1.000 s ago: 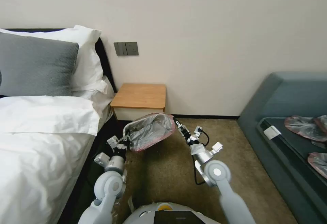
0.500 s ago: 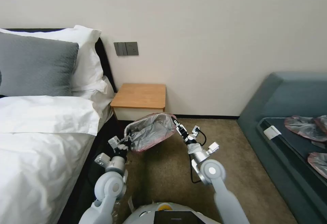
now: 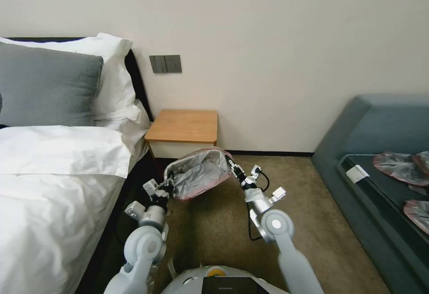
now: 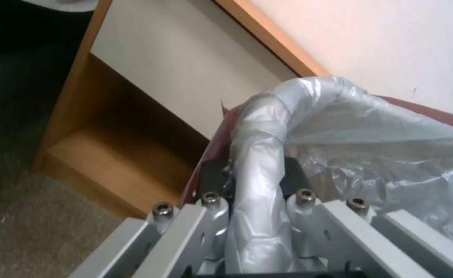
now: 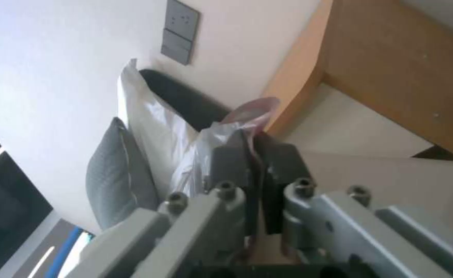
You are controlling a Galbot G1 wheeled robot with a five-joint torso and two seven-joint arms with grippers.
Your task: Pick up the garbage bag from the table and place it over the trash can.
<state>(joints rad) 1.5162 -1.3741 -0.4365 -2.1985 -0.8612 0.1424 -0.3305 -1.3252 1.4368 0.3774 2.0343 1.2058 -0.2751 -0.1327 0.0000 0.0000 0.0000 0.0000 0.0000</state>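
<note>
Carpeted floor point(image 3: 223, 222) is lying below the garbage bag point(image 3: 199, 174), which is hanging stretched open in the air just in front of the nightstand point(image 3: 184, 126). Left tool point(image 3: 166, 185) is clenching one side of its rim; right tool point(image 3: 231, 163) is pinching the opposite pink edge.

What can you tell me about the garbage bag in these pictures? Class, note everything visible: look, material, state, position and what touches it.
The garbage bag is thin, crinkly, translucent grey plastic with a pink-red rim. It is held open and stretched in the air between two grippers, its mouth facing up and toward the camera, in front of the wooden nightstand and above the carpet. The left gripper pinches one rim edge, a twisted fold of plastic running between its fingers; the right gripper clamps the opposite edge. The bag is off the nightstand.
</note>
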